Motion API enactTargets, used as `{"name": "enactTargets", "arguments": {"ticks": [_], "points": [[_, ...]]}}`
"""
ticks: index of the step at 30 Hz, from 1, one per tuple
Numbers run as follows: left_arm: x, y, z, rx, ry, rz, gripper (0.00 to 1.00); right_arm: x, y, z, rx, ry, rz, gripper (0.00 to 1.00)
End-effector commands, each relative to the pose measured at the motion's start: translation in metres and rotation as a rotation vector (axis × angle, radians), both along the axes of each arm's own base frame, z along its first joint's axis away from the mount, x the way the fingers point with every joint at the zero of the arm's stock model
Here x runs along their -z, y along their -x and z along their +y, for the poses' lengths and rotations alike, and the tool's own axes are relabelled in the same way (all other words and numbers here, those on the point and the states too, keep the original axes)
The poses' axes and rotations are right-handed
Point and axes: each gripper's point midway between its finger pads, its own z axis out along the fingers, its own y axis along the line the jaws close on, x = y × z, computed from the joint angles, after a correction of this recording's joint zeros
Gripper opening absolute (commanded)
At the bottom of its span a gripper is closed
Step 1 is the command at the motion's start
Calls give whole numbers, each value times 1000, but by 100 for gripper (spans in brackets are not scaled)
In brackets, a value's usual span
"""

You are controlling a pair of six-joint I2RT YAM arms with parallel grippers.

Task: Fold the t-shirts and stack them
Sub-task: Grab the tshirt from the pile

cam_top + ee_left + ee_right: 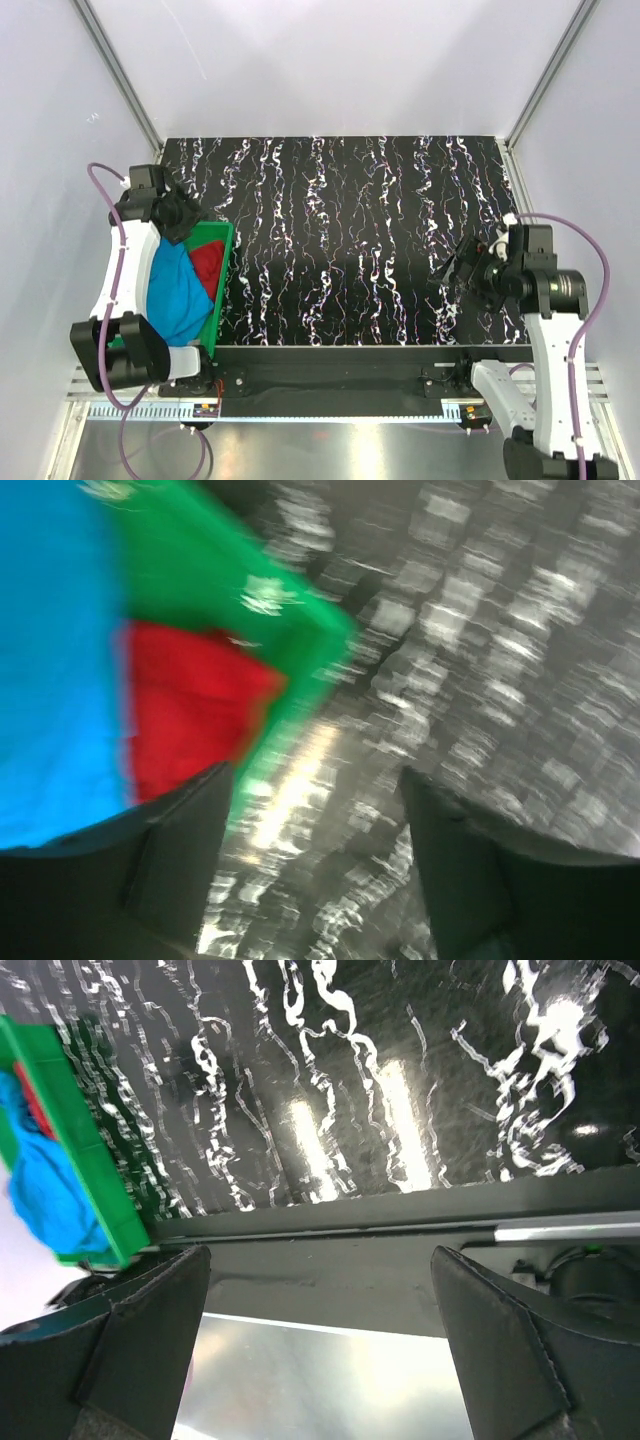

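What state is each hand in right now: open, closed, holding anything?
Left hand: open, holding nothing.
Right hand: open, holding nothing.

1. The sky-blue t-shirt is lying crumpled and unfolded inside the green bin. It is taking up most of the bin's near and left part.
2. The dark red t-shirt is sitting bunched and unfolded in the same bin, toward its far right corner. It is showing as a smaller patch and is pressing against the blue one.
3. Neither shirt is lying flat or stacked; both are resting as loose heaps side by side.
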Motion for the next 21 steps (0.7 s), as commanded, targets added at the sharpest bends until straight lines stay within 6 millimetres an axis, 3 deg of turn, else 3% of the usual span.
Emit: {"name": "enactTargets", "arguments": {"ticks": [1, 3, 10, 17, 21], "points": [[19, 42, 67, -172, -331, 237, 58, -16, -21, -7, -31, 73, -83, 98], [27, 57, 84, -239, -392, 308, 61, -15, -27, -6, -48, 80, -74, 98], [85, 67, 100, -260, -374, 483, 63, -16, -33, -5, -86, 114, -62, 99], [122, 53, 105, -243, -299, 478, 46, -17, -32, -8, -93, 135, -63, 100], [125, 48, 103, -235, -284, 465, 16, -17, -30, -6, -100, 128, -60, 100]]}}
